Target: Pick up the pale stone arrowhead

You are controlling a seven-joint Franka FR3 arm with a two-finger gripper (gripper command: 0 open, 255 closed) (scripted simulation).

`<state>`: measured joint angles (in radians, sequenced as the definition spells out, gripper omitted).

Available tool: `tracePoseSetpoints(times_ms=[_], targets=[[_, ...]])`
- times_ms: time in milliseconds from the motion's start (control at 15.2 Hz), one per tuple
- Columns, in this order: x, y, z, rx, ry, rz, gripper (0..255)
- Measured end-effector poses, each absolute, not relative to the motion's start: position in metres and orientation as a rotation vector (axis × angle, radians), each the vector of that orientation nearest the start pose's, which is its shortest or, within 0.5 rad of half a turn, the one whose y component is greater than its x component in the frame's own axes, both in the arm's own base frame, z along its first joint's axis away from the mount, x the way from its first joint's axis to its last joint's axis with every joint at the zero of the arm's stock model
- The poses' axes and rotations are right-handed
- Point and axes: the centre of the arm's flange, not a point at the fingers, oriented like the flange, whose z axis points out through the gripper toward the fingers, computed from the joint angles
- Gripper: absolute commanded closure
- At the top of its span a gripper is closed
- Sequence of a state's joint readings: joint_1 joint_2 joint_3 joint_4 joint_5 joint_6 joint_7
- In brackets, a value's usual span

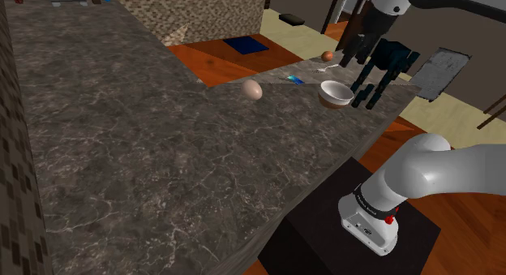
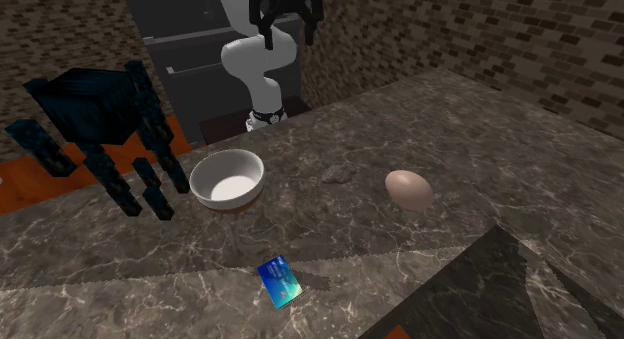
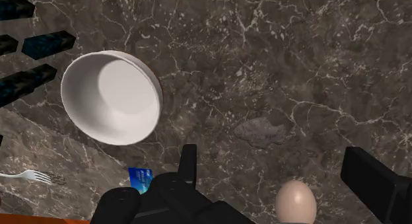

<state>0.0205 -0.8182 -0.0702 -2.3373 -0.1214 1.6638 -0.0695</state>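
Observation:
The arrowhead [image 3: 261, 131] is a small flat grey stone piece, mottled much like the counter it lies on. It rests between the white bowl [image 3: 112, 97] and the tan egg [image 3: 294, 201], and shows faintly as a grey patch [image 2: 335, 174] in the second exterior view. My gripper [image 3: 271, 154] hangs open high above the counter, its fingers wide apart with nothing between them, and the arrowhead lies just ahead of the fingertips. The gripper [image 2: 286, 27] also shows at the top of the second exterior view and near the far counter end [image 1: 353, 56] in the shoulder view.
On the dark marble counter [image 1: 162, 135] stand the bowl [image 1: 336, 92], the egg [image 1: 252, 89] and a blue card [image 2: 280, 281]. A dark blue blocky figure [image 2: 100, 117] stands beside the bowl. A fork [image 3: 26, 177] lies near the counter edge. A brick wall [image 2: 520, 47] borders one side.

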Motion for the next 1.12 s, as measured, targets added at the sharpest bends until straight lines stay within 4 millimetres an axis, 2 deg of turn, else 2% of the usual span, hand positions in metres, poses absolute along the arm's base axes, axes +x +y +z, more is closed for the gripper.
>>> tracePoseSetpoints(times_ms=[132,462,726,1122], targets=[[0.311,-0.036,0.612,-3.205,-0.097,-0.219,0],[0.353,-0.051,0.568,-3.139,-0.398,-0.170,0],[0.388,-0.054,0.524,-3.056,-0.658,-0.129,0],[0.438,-0.043,0.457,-2.892,-1.026,-0.065,0]])
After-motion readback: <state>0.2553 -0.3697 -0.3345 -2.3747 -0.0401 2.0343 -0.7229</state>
